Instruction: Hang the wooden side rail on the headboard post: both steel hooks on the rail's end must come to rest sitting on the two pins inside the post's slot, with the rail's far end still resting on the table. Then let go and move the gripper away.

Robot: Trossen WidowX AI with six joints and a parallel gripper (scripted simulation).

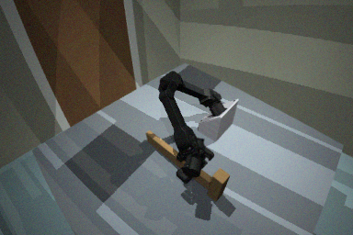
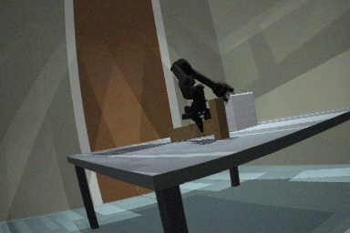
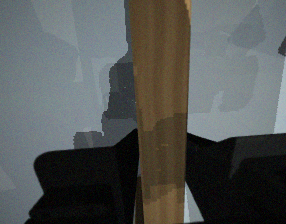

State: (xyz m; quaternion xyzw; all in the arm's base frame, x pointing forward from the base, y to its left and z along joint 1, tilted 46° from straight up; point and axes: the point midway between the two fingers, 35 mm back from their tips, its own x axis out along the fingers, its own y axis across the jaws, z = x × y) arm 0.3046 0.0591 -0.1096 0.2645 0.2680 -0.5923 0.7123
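The wooden rail (image 1: 161,144) (image 2: 183,133) (image 3: 161,60) runs diagonally across the table in the top view, its near end up against the post. The headboard post (image 1: 221,183) (image 2: 221,118) is a short, upright wooden block. My gripper (image 1: 188,173) (image 2: 201,127) (image 3: 152,131) is shut on the rail, between its middle and the post end, with one finger on each side. The rail's far end appears low, at table level. The steel hooks, the slot and the pins cannot be made out, so whether the hooks sit on the pins cannot be told.
The table (image 1: 285,154) (image 2: 137,164) carries the arm (image 1: 174,113) (image 2: 184,80). A thin whitish upright panel (image 1: 218,127) (image 2: 242,112) stands by the arm's base, behind the post in the exterior view. Patchy shadows cross the table top.
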